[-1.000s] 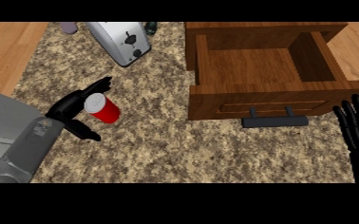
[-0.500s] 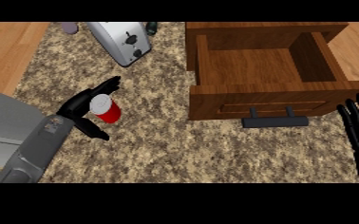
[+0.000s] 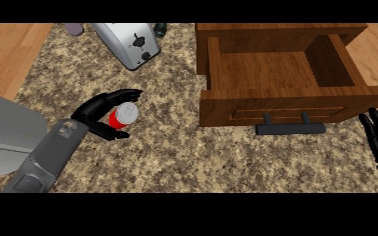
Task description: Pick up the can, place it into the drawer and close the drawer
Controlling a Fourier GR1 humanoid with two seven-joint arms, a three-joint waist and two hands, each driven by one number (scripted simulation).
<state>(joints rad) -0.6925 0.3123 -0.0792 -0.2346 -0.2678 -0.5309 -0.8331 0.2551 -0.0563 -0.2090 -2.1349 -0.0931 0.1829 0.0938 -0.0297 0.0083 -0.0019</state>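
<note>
A red can (image 3: 123,117) with a silver top sits inside the curl of my left hand (image 3: 101,111), left of centre in the head view; fingers wrap over its far side and the thumb under its near side. It is tilted with its top toward the upper right and looks lifted off the counter. The wooden drawer (image 3: 284,108) stands pulled open at the upper right, its inside bare, with a dark handle (image 3: 290,128) on its front. Only the fingertips of my right hand (image 3: 371,132) show at the right edge.
A silver toaster (image 3: 129,43) stands at the back left of the speckled stone counter (image 3: 177,160). Behind it are a small purple object (image 3: 74,29) and a dark one (image 3: 160,28). Wooden floor (image 3: 18,55) shows past the counter's left edge.
My left hand has closed round the can, raised it and moved it to the right toward the drawer, tipping it. The right hand has drawn back a little toward the right edge, and the drawer has stayed where it was.
</note>
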